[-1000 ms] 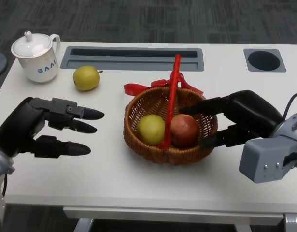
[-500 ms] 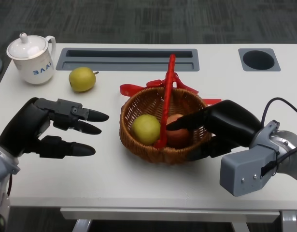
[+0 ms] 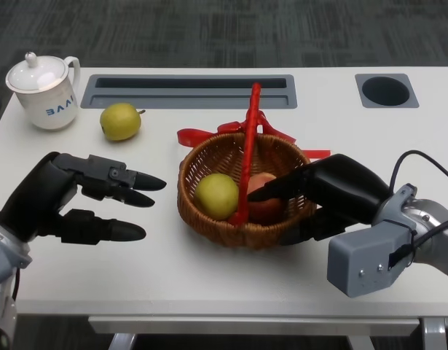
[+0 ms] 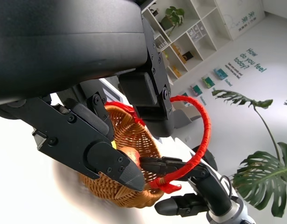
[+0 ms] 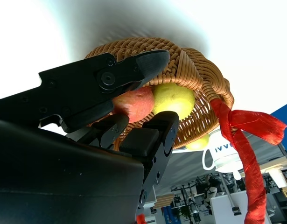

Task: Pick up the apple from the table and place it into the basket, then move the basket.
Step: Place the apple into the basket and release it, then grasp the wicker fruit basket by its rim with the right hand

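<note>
Apple: red apple (image 3: 264, 206) lies inside the wicker basket (image 3: 209, 164), on the robot's right side of the red handle (image 3: 247, 157); also visible in the right wrist view (image 5: 134, 102).
Yellow fruit in basket: a yellow-green fruit (image 3: 216, 195) sits beside the apple, touching or nearly touching it, on the other side of the handle.
Basket: stands upright on the white table (image 3: 173, 270), near the middle; red ribbon (image 3: 209, 134) tied at the far rim.
Right hand: right hand (image 3: 322, 197) is at the basket's right rim; upper fingers reach over the rim to just above the apple, lower fingers lie outside against the basket wall. Whether it grips the rim, cannot tell. Nothing is lifted.
Left hand: left hand (image 3: 71, 200) hovers over the table left of the basket, fingers spread and pointing toward it, holding nothing, not touching the basket.
Loose fruit: a second yellow-green fruit (image 3: 120, 121) rests on the table, well apart from the basket, toward the far left.
Cup: white lidded mug (image 3: 40, 91) at the far left corner.
Table fittings: grey recessed tray (image 3: 187, 90) along the far edge; a round grey port (image 3: 387, 90) at far right.
</note>
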